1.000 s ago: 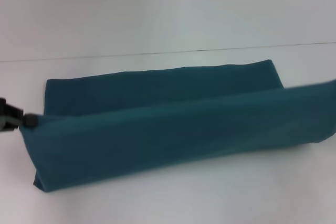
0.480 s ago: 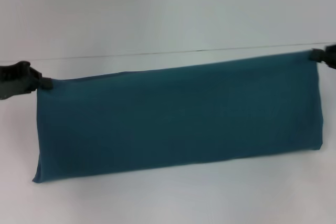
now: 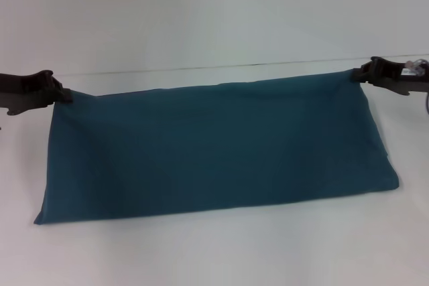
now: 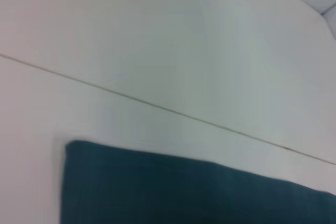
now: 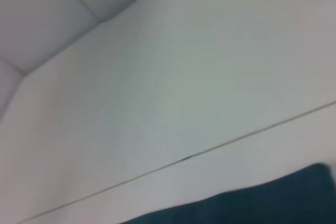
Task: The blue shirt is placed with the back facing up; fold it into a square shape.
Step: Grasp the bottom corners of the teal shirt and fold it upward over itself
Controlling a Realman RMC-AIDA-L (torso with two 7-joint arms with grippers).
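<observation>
We are holding the blue shirt [image 3: 214, 149], already a long strip, with its far edge up above the white desk [image 3: 214, 252]. Our left gripper [image 3: 65, 94] and right gripper [image 3: 357, 75] jaws are pinching its far corners. Next we are probably letting go and folding one end over.

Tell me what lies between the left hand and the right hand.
In the head view, only the blue shirt lies between them: the left hand is at its far left corner, the right hand at its far right corner.
</observation>
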